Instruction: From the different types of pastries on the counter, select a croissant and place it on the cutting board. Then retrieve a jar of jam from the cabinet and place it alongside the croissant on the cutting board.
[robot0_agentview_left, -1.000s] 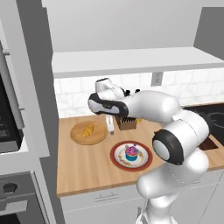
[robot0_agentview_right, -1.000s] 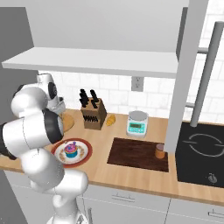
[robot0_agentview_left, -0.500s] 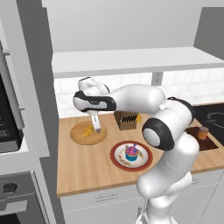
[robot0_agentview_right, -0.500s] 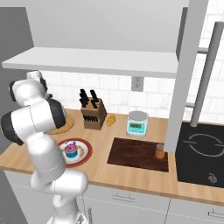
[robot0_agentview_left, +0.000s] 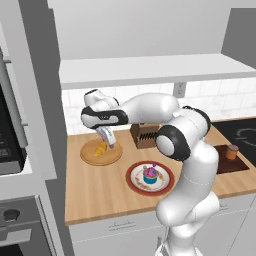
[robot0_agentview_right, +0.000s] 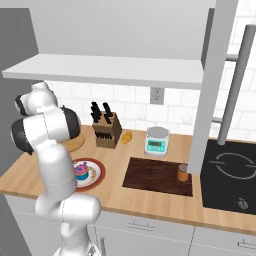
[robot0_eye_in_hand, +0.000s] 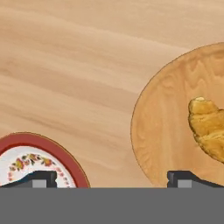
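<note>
Dark fingers (robot0_eye_in_hand: 112, 179) stand spread wide with nothing between them, hanging over the round pale wooden board (robot0_eye_in_hand: 164, 131) beside the golden croissant (robot0_eye_in_hand: 209, 128), which lies on that board at the left end of the light-wood table (robot0_agentview_left: 100, 187). Just beside the board sits a red-rimmed plate (robot0_agentview_left: 134, 180) carrying the pink-and-blue cupcake (robot0_agentview_left: 150, 174). Behind it stands the knife block (robot0_agentview_right: 107, 131). Farther right lies the dark brown cutting board (robot0_agentview_right: 155, 175), with the orange-brown jar of jam (robot0_agentview_right: 183, 172) at its right edge.

croissant (robot0_eye_in_hand: 209, 128) cut by frame edge, plate (robot0_eye_in_hand: 30, 162) partly cropped
</note>
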